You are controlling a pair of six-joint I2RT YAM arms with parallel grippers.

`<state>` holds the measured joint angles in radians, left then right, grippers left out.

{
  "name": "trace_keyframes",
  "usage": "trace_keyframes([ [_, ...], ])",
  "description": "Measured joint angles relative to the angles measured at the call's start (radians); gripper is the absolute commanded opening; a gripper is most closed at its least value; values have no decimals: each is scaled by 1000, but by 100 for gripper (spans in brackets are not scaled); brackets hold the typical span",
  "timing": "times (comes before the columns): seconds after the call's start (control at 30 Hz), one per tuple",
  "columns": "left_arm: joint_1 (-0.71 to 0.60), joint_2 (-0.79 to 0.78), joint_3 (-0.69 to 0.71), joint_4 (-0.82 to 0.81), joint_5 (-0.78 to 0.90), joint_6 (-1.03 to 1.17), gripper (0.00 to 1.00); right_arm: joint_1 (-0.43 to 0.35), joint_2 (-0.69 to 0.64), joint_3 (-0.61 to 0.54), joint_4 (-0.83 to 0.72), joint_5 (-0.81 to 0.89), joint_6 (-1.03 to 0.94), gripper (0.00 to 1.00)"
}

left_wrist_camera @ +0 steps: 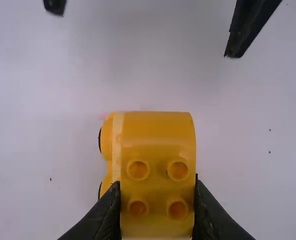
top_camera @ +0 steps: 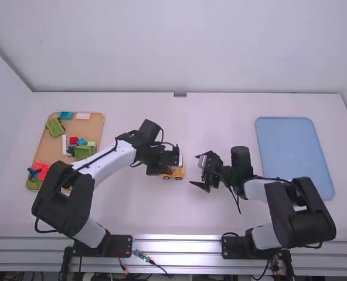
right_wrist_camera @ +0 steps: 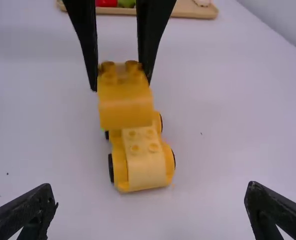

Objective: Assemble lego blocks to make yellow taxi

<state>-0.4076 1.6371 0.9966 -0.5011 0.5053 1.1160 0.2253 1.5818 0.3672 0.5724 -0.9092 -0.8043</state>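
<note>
Here's the white bench (top_camera: 132, 211), with the blue tray (top_camera: 293, 155) right and the brown tray (top_camera: 55, 144) of blocks left! Right gripper (top_camera: 198, 173): jaws wide, facing the yellow car base (right_wrist_camera: 145, 167) standing mid-bench. Left gripper (top_camera: 170, 160): jaws gripping a yellow block (right_wrist_camera: 125, 107) over the base's far end, contact unclear!

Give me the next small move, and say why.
Probably move the right gripper left to grip the wheeled base: its open jaws face the base, while the left fingers grip the yellow block, which appears raised over one end of the base, and the base's visible studs face up.
</note>
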Motion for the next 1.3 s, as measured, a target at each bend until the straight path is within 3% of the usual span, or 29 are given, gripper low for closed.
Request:
trace_keyframes([
  [0.23, -2, 0, 0, -10, -16, 6, 2, 77, 204, 63, 50, 48, 36, 100],
  [0.6, -2, 0, 0, 21, -35, -7, 2, 90, 418, 173, 195, -5, 47, 100],
  [0.8, -2, 0, 0, 23, -39, -20, 2, 145, 466, 172, 344, 21, 106, 100],
  [1.1, -2, 77, 0, 39, -65, -8, 2, 197, 521, 201, 364, 52, 153, 100],
  [1.3, 25, 88, 0, 45, -55, 19, 1, 197, 531, 209, 369, 50, 169, 91],
])
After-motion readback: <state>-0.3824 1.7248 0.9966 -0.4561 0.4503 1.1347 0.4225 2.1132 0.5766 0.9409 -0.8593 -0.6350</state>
